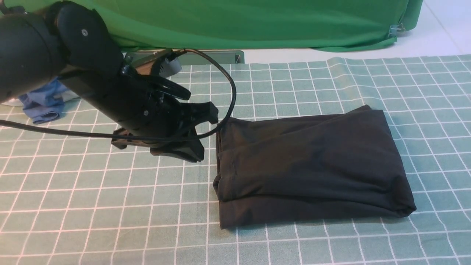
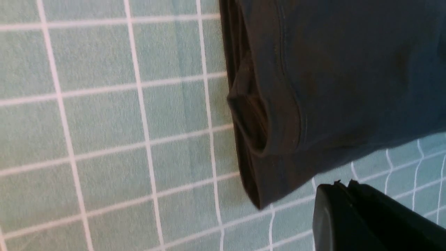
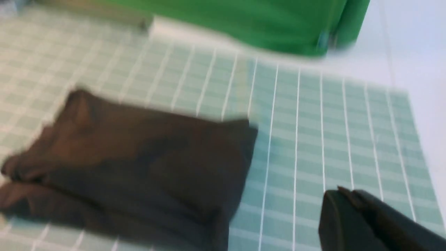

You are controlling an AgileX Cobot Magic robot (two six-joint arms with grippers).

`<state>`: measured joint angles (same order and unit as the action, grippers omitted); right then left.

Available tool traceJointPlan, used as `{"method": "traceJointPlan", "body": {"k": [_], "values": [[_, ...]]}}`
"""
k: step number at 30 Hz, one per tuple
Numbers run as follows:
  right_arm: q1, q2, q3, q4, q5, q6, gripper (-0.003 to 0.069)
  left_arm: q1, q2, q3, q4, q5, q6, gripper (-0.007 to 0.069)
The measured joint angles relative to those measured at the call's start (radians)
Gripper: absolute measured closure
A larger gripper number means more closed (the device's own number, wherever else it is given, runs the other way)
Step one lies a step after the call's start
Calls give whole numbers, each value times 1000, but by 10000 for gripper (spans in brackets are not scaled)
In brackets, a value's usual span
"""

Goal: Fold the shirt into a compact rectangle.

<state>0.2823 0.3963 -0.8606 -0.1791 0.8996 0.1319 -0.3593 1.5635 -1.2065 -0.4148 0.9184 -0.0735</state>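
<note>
Hovering left claw [image 1: 206,125] closed beside folded shirt [image 1: 309,165].

Left end effector [image 1: 206,134] closed, empty, hovering low; right end effector [image 3: 343,205] apparently closed, view blurred.

The table [image 1: 331,250] lies bare along its near edge and right side. The folded shirt [image 1: 309,165] fills the middle. The left gripper [image 1: 206,132], jaws closed, is left of the shirt, and its cable [image 1: 230,92] crosses a corner of the shirt's left end; blue garments [image 1: 44,105] crowd the far left edge.
</note>
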Motion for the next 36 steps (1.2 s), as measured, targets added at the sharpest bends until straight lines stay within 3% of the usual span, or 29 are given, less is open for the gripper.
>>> {"method": "traceJointPlan", "body": {"k": [6,15,22,26,31,36], "values": [[0,-184,161,0,-144,0,631,0,17,-1,-24,-42,-3,591],[0,-212,199,0,-177,0,627,0,73,-22,-18,-64,-10,414],[0,-212,227,26,-218,-35,624,0,15,-80,-12,-89,-8,390],[0,-212,311,72,-364,-119,627,0,5,-80,-12,-102,-7,390],[0,-212,509,123,-734,-151,628,0,4,-80,0,-106,-7,390],[0,-212,581,127,-780,-117,624,0,4,-80,15,-106,-7,393]]}}
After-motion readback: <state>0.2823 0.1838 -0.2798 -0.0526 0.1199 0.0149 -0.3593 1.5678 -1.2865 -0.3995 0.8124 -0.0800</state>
